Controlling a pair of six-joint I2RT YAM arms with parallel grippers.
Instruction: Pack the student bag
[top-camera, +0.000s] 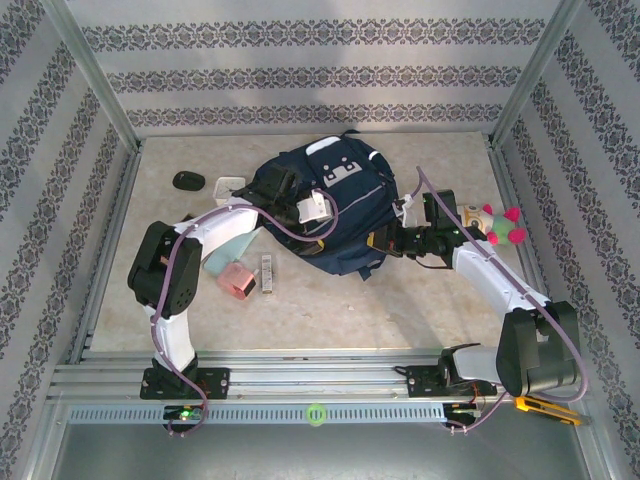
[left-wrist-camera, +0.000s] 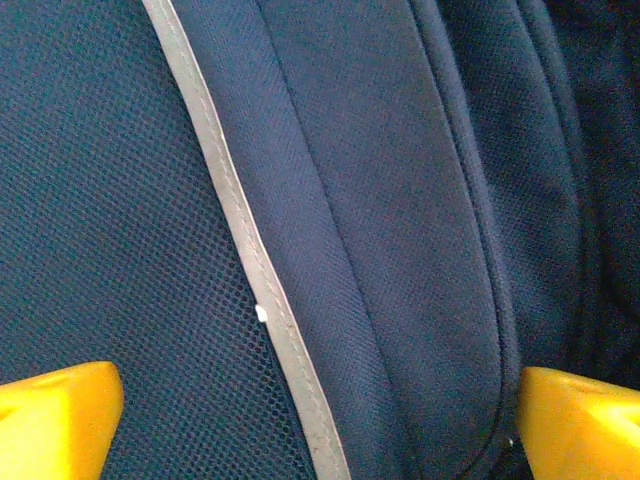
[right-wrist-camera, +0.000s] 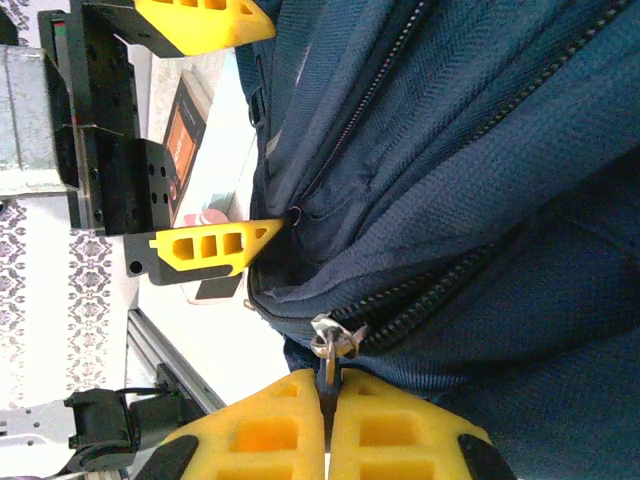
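The right gripper (right-wrist-camera: 328, 388) is clenched on the zipper pull (right-wrist-camera: 330, 342) of the student bag (top-camera: 345, 195). Its two yellow fingers are pressed together, with the metal tab pinched in the seam between them. Just past those jaws the zipper track (right-wrist-camera: 420, 297) runs off across navy fabric, and folds of the bag crowd the space beyond the tips.

The left gripper (left-wrist-camera: 320, 430) is released, its yellow fingertips (left-wrist-camera: 58, 420) standing far apart. Between them lies the bag's surface: mesh cloth by one finger, a grey trim stripe (left-wrist-camera: 250, 270) slanting through the gap, and a smoother weave by the other (whether the tips press on the cloth I cannot tell). From the right wrist, that same spread pair appears beyond the right jaws, straddling the bag's edge.

Behind the right jaws, on the side away from the bag, lies a plush toy (top-camera: 495, 225). Well back from the left jaws, beside that arm, sits a pink box (top-camera: 238, 282)
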